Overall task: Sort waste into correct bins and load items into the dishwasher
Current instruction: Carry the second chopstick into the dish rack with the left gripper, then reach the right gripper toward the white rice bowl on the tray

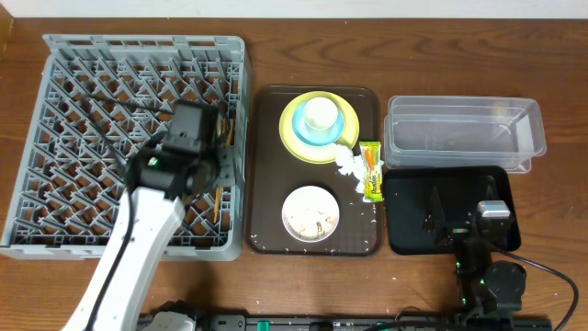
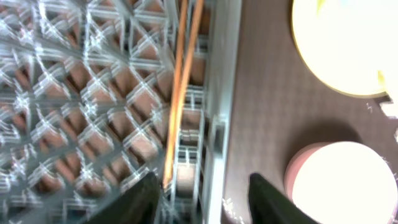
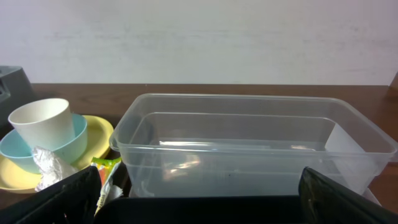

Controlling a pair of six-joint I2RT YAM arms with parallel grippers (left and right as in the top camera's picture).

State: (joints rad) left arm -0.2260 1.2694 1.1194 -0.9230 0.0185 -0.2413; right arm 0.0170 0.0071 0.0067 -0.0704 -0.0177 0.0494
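On the wooden surface, the left pincer hangs spread over chopsticks lying in the rack — loading seems underway. Next, probably a reach for the cup — the right pincer rests spread too.

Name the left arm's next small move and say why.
Probably lift the left gripper straight up off the dish rack. Its jaws stand open and the chopsticks already lie among the pegs, so nothing is left to release. The white cup sits in the blue bowl, not yet loaded.
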